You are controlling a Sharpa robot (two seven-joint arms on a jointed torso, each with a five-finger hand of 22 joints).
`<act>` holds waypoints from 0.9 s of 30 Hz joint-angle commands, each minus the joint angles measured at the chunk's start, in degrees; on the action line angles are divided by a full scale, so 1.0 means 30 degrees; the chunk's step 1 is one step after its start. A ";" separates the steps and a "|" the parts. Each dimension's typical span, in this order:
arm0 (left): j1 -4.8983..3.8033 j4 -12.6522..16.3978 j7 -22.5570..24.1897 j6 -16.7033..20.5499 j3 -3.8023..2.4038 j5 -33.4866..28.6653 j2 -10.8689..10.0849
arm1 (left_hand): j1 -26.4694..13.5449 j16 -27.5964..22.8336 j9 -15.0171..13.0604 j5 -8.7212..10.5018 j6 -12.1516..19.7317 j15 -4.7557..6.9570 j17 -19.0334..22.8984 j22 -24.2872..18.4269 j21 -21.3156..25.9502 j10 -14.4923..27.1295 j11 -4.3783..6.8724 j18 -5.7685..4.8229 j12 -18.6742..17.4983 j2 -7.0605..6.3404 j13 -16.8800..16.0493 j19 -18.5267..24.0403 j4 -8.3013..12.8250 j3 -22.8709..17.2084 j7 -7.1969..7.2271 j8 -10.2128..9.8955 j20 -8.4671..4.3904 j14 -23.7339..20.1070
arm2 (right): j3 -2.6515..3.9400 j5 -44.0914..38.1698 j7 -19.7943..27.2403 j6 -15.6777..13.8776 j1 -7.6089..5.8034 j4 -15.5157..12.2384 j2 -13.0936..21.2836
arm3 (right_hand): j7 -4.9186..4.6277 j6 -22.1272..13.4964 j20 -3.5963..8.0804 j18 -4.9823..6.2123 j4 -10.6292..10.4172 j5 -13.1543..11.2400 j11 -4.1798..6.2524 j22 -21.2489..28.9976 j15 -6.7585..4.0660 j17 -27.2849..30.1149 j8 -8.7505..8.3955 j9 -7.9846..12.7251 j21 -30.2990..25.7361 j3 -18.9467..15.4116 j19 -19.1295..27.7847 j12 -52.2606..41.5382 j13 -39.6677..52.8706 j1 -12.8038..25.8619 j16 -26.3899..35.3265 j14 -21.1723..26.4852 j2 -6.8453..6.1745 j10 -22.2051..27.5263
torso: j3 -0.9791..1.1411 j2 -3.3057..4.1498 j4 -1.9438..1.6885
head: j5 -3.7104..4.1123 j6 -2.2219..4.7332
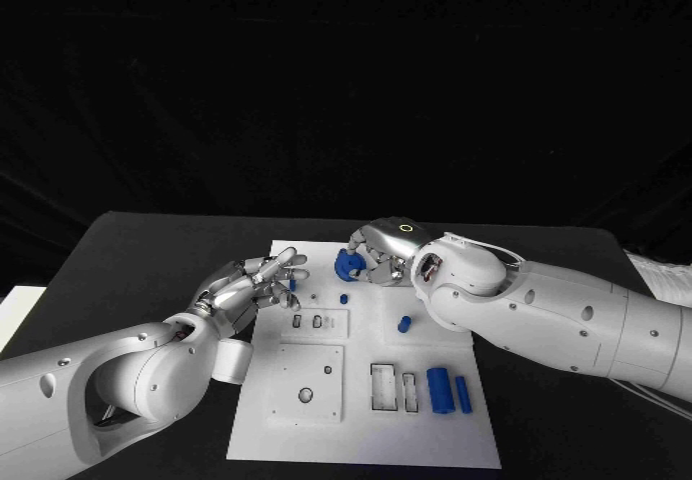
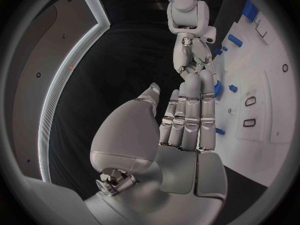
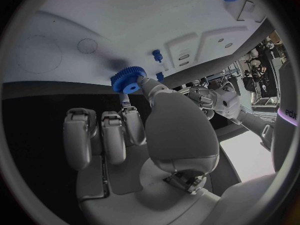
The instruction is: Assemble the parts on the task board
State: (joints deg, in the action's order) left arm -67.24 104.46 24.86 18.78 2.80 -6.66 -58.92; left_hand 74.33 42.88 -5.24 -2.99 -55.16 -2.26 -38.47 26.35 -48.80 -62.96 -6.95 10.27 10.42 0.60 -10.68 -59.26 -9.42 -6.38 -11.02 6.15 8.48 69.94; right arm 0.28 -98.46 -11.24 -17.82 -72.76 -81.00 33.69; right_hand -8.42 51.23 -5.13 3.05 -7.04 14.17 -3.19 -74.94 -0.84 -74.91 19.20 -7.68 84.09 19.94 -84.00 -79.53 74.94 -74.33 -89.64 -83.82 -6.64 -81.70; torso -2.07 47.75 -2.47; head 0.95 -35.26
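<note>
The white task board lies in the middle of the black table. My right hand hovers over its far end and pinches a blue gear between thumb and a finger; the right wrist view shows the gear just above the board. My left hand sits at the board's far left edge with its fingers stretched out and holds nothing. A small blue part lies beside its fingertips. Small blue pegs stand mid-board. A blue cylinder and a thin blue bar lie near the right edge.
Rectangular recesses and a raised square plate with holes take up the board's near half. A white sheet lies at the table's right edge, and a pale object sits at the left edge.
</note>
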 commanded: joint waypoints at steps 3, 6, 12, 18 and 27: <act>-0.0015 0.0054 0.0083 -0.0272 -0.0011 0.0013 0.0021 | 0.0064 -0.0067 0.0024 0.0004 0.0084 -0.0041 -0.0017 -0.0015 0.0001 0.0151 0.0009 0.0085 -0.0094 0.0104 -0.0022 0.0156 0.0158 -0.0003 -0.0013 -0.0126 -0.0020 -0.0126 | 0.0008 -0.0305 -0.0109 -0.0207 0.0023 0.0251 -0.0449 | 0.0162 0.0134 0.0134 -0.0126 -0.0146 -0.0012 0.0047 -0.0694 -0.0108 -0.5032 -0.0013 -0.0017 0.0109 0.0024 -0.0184 0.0020 0.1950 0.0143 -0.0121 -0.2060 0.0035 -0.0073 | -0.0007 0.0008 0.0001 | 0.0042 0.0020; -0.0016 0.0063 0.0081 -0.0282 -0.0011 0.0013 0.0032 | 0.0064 -0.0067 0.0024 0.0004 0.0084 -0.0041 -0.0017 -0.0015 0.0001 0.0151 0.0009 0.0085 -0.0094 0.0104 -0.0022 0.0156 0.0158 -0.0003 -0.0013 -0.0126 -0.0020 -0.0126 | 0.0008 -0.0353 -0.0124 -0.0145 0.0046 0.0451 -0.0692 | 0.0162 0.0130 0.0133 -0.0127 -0.0145 -0.0008 0.0048 -0.0697 -0.0108 -0.5032 -0.0031 -0.0009 0.0110 0.0035 -0.0186 0.0026 0.1946 0.0151 -0.0121 -0.2060 0.0041 -0.0069 | -0.0009 0.0008 -0.0029 | 0.0058 0.0012; -0.0016 0.0068 0.0087 -0.0275 -0.0011 0.0013 0.0027 | 0.0064 -0.0067 0.0024 0.0004 0.0084 -0.0041 -0.0017 -0.0015 0.0001 0.0151 0.0009 0.0085 -0.0094 0.0104 -0.0022 0.0156 0.0158 -0.0003 -0.0013 -0.0126 -0.0020 -0.0126 | 0.0004 -0.0388 -0.0120 0.0062 0.0072 0.0838 -0.1108 | 0.0162 0.0127 0.0133 -0.0126 -0.0145 -0.0007 0.0047 -0.0692 -0.0108 -0.5032 -0.0048 -0.0002 0.0108 0.0045 -0.0184 0.0033 0.1940 0.0160 -0.0121 -0.2060 0.0049 -0.0064 | -0.0007 -0.0001 0.0002 | 0.0024 -0.0011; -0.0016 0.0070 0.0076 -0.0292 -0.0012 0.0014 0.0056 | 0.0064 -0.0067 0.0024 0.0004 0.0084 -0.0041 -0.0017 -0.0015 0.0001 0.0151 0.0009 0.0085 -0.0094 0.0104 -0.0022 0.0156 0.0158 -0.0003 -0.0013 -0.0126 -0.0020 -0.0126 | -0.0009 -0.0399 -0.0126 0.0281 0.0156 0.1554 -0.1590 | 0.0157 0.0120 0.0132 -0.0125 -0.0147 -0.0014 0.0045 -0.0687 -0.0107 -0.5032 -0.0078 0.0011 0.0106 0.0054 -0.0182 0.0066 0.1914 0.0181 -0.0121 -0.2060 0.0052 -0.0039 | 0.0007 0.0004 -0.0018 | -0.0008 -0.0016; -0.0017 0.0061 0.0067 -0.0305 -0.0012 0.0015 0.0069 | 0.0064 -0.0067 0.0024 0.0004 0.0084 -0.0041 -0.0017 -0.0015 0.0001 0.0151 0.0009 0.0085 -0.0094 0.0104 -0.0022 0.0156 0.0158 -0.0003 -0.0013 -0.0126 -0.0020 -0.0126 | -0.0039 -0.0506 -0.0187 0.0438 0.0307 0.2314 -0.2030 | 0.0129 0.0072 0.0126 -0.0127 -0.0145 -0.0056 0.0026 -0.0696 -0.0095 -0.5032 -0.0208 0.0066 0.0108 0.0071 -0.0185 0.0110 0.1882 0.0266 -0.0121 -0.2060 0.0025 -0.0003 | 0.0008 0.0002 -0.0013 | -0.0049 -0.0059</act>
State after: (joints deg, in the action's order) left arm -67.25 104.52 24.79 18.75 2.80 -6.66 -58.82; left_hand 74.33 42.88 -5.25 -2.99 -55.16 -2.26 -38.46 26.35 -48.80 -62.96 -6.94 10.27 10.42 0.60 -10.67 -59.26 -9.42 -6.38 -11.02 6.16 8.48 69.94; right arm 0.18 -99.04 -11.33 -17.40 -71.91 -74.38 27.61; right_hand -8.08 51.48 -5.13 3.06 -7.20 13.82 -3.19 -74.92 -0.83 -74.95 18.67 -7.51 84.09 20.09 -84.00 -79.52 74.92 -74.32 -89.64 -83.82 -6.65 -81.70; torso -2.07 47.76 -2.51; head 0.82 -35.40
